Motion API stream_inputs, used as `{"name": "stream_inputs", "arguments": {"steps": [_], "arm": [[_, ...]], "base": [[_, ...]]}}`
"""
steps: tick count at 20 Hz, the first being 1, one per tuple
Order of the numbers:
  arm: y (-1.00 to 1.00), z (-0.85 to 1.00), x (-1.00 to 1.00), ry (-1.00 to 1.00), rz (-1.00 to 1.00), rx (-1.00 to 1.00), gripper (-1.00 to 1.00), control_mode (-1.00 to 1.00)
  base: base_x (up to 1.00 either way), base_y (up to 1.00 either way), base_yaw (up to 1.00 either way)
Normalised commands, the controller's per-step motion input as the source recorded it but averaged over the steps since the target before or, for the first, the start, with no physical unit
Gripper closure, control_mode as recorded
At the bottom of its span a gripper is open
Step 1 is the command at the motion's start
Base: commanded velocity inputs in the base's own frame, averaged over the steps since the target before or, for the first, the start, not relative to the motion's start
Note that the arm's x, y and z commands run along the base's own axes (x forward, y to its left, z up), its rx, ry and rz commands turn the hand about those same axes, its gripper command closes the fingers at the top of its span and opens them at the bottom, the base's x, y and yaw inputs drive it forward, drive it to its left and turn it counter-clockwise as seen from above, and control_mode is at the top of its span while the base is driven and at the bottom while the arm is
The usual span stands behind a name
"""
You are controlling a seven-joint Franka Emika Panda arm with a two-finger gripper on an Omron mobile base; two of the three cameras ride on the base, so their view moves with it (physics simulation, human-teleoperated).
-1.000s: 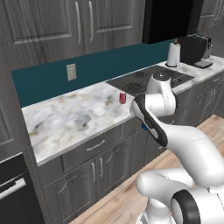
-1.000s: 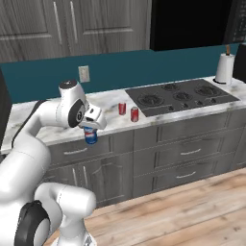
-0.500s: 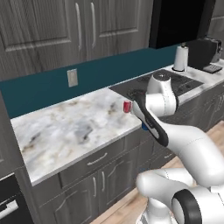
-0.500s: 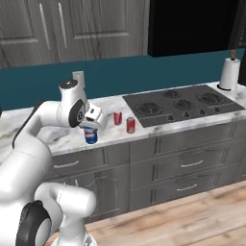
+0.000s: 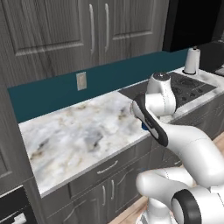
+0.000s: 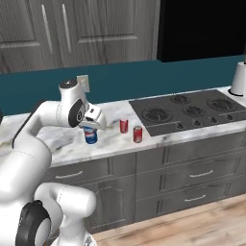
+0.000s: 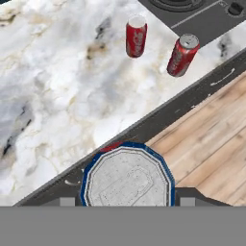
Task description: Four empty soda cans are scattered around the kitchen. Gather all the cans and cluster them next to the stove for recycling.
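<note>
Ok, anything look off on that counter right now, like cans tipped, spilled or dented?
Nothing stands out. The two red cans stand upright on the marble counter just left of the stove, apart from each other. The blue can is upright in the tool, undented. No spills visible.

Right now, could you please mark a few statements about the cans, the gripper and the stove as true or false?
1. The gripper holds a blue soda can. True.
2. Two red soda cans stand upright on the marble counter near the stove. True.
3. The red cans are lying on their sides on the stove's burners. False: they stand upright on the counter, beside the stove's left edge.
4. The blue can is stacked on top of a red can. False: it is in the gripper, apart from the red cans.
5. A tall white cylinder stands past the far end of the stove. True.
</note>
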Motion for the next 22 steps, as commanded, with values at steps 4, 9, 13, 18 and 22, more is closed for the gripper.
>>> {"name": "stream_inputs", "arguments": {"steps": [4, 9, 13, 18, 22], "arm": [[0.00, 0.00, 0.00, 0.00, 0.00, 0.00, 1.00, 1.00], [0.00, 0.00, 0.00, 0.00, 0.00, 0.00, 1.00, 1.00], [0.00, 0.00, 0.00, 0.00, 0.00, 0.00, 1.00, 1.00], [0.00, 0.00, 0.00, 0.00, 0.00, 0.00, 1.00, 1.00], [0.00, 0.00, 0.00, 0.00, 0.00, 0.00, 1.00, 1.00]], "base": [[0.40, 0.00, 0.05], [0.40, -0.01, 0.04], [0.46, -0.04, 0.03], [0.56, -0.11, 0.03], [0.54, -0.17, 0.02]]}}
